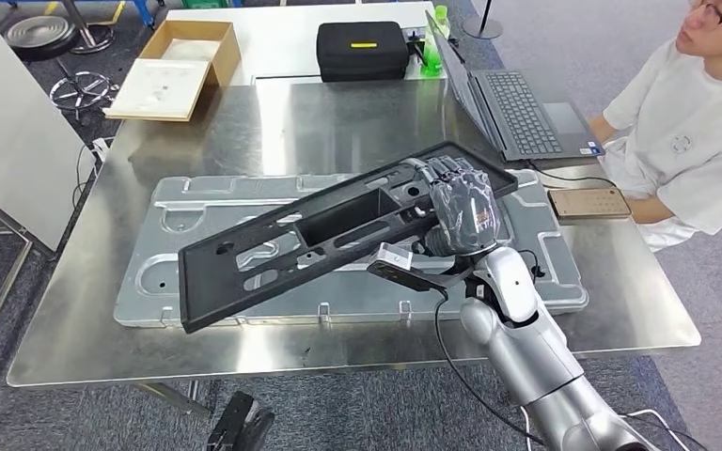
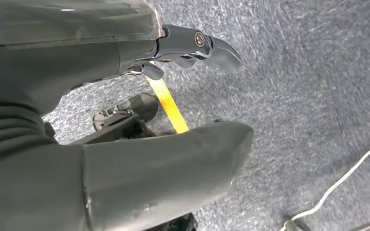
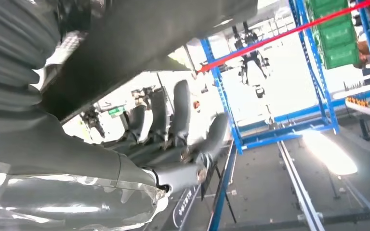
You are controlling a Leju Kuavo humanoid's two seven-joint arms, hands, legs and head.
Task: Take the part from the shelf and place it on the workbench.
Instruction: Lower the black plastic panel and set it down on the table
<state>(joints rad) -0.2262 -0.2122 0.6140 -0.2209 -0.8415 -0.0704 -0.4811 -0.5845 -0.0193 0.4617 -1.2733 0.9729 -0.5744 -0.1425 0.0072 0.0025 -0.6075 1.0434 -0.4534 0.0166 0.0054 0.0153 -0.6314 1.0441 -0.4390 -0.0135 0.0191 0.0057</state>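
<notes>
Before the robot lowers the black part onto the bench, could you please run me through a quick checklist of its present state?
1. Grip: the right hand holds the black part at its right end, fingers wrapped over the edge. Ok.
2. Part level: it is tilted, the left end low near the grey metal panel, the right end raised. Not ok yet.
3. Landing spot: the panel lies beneath the part on the workbench. Ok.
4. Clearance: the laptop and the phone sit close to the held end. Cannot tell whether there is margin.
5. Person seated at the bench's right side, near the arm. Not ok.
6. Left hand: over carpet. Ok.
</notes>
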